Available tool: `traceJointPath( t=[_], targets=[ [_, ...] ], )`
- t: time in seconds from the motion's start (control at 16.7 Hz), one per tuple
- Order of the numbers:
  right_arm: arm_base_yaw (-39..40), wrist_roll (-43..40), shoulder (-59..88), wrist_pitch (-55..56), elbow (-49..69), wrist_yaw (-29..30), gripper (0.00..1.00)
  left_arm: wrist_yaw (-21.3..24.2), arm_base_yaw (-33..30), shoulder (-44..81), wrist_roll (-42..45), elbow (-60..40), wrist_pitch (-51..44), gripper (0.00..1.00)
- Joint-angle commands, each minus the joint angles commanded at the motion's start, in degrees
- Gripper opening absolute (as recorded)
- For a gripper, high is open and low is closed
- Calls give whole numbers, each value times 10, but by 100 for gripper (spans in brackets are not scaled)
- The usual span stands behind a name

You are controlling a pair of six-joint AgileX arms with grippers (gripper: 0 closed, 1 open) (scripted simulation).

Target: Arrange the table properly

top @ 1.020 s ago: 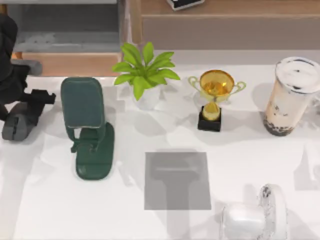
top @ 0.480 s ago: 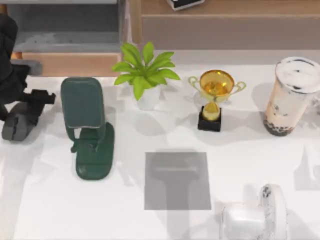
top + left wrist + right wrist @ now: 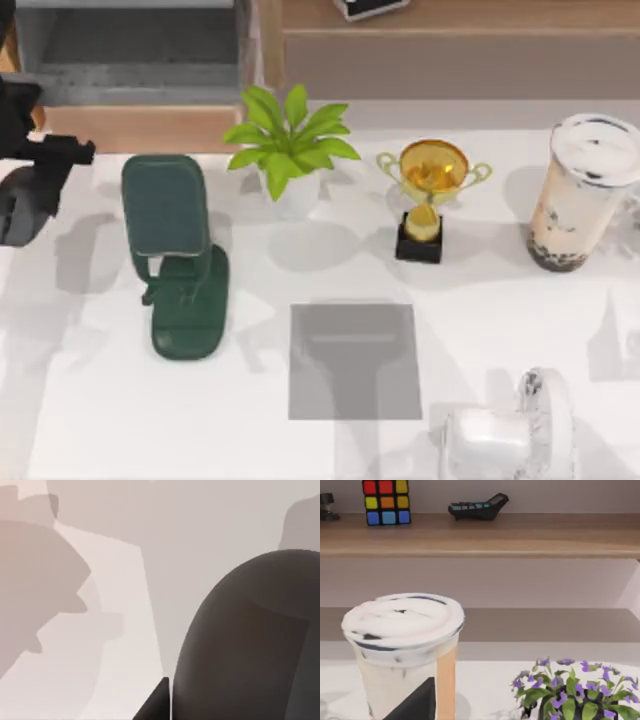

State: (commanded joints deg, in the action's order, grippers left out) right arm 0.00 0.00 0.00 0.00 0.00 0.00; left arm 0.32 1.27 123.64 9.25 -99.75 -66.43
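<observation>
Nearest me on the surface [image 3: 500, 330], at its right front, sits a white rounded thing [image 3: 500, 435] I cannot identify. Just beyond it, mid-surface, the grey square mat [image 3: 355, 360] lies bare. The green phone stand [image 3: 180, 260] stands left of it.

My left gripper [image 3: 35, 180] hangs at the surface's far-left edge, beside the stand. A dark rounded thing [image 3: 18, 208], perhaps a mouse, bulks large in the left wrist view [image 3: 250, 645]. Its shadow falls apart from it, so I judge the jaws are pinching it clear of the surface. I read the step as carrying this piece to its proper place, probably off to the back left. The next move calls for a swing farther back and left, away from the stand, then a flat, gentle set-down.

My right arm waits at the right side, its camera facing the cup. I cannot tell how its jaws stand.

Farther back stand three vessels in a row:
- The white pot [image 3: 297, 195] holds a green leafy plant.
- The gold trophy [image 3: 432, 195] sits on a black base, its bowl's contents unclear.
- The lidded cup [image 3: 580, 195] holds milky tea with dark pearls at the bottom.

The right wrist view adds a pot of purple flowers [image 3: 575, 700] near the cup.

Farthest is the wooden shelf [image 3: 520, 535], carrying a colour cube [image 3: 386, 501] and a calculator [image 3: 477, 507]. Its grey compartment [image 3: 130, 50] is at the left.
</observation>
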Motion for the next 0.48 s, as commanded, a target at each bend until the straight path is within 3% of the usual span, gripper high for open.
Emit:
traceJointPath(
  t=[0.18, 0.48],
  targets=[
    [0, 0, 0, 0, 0, 0, 100, 0, 0, -18, -1, -43, -50, 0],
    [0, 0, 0, 0, 0, 0, 100, -1, 1, -21, 0, -47, -57, 0]
  ],
)
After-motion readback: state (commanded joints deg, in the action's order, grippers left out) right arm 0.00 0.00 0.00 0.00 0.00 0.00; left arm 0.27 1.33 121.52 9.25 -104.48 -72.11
